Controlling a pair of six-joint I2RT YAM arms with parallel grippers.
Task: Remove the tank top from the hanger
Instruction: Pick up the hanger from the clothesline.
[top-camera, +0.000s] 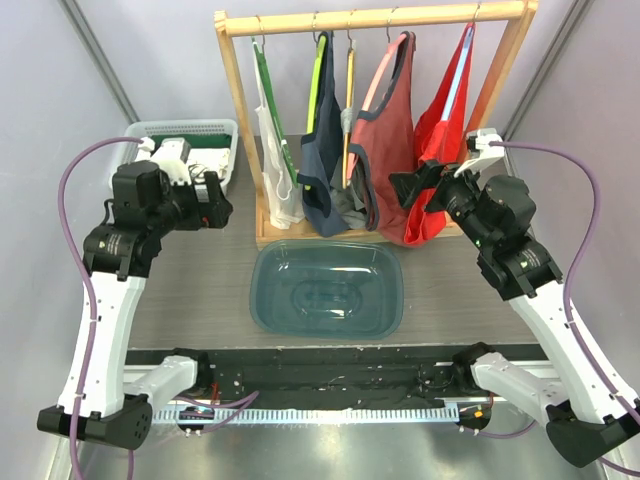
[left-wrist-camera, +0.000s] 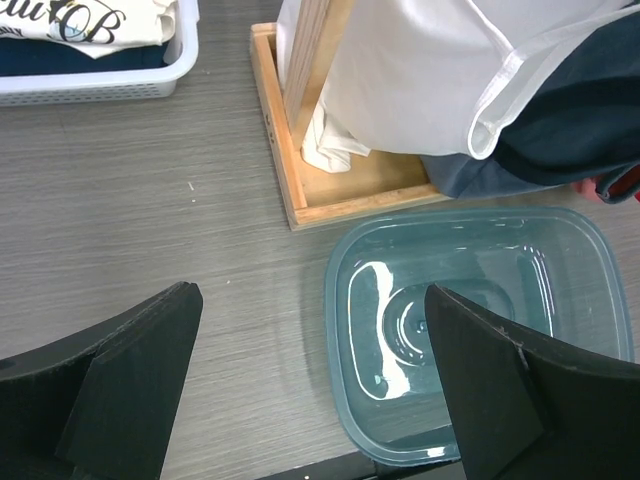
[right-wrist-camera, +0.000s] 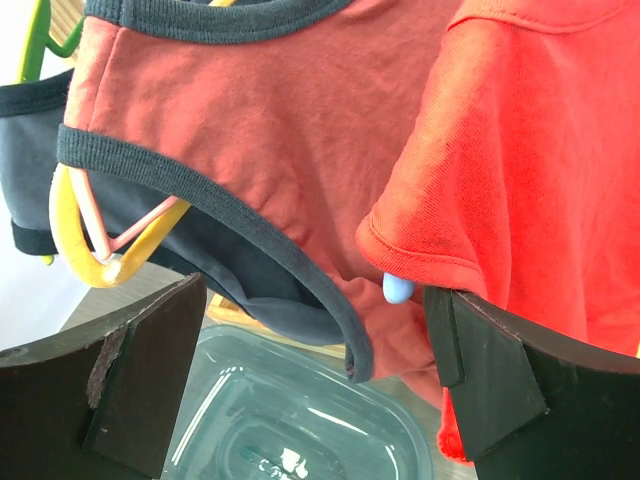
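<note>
Both grippers are spread: the right gripper (right-wrist-camera: 312, 292) faces the red tank top (right-wrist-camera: 540, 150) on the rack (top-camera: 236, 110), likely lining up a grab; the left gripper (left-wrist-camera: 310, 292) waits left of the rack.

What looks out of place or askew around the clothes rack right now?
Nothing looks spilled or damaged. The untidy spots are the grey garment, bunched up below the yellow hanger, and the white garment: it hangs low enough that its hem bunches on the rack's wooden base. The translucent bin sits upright in front of it.
</note>
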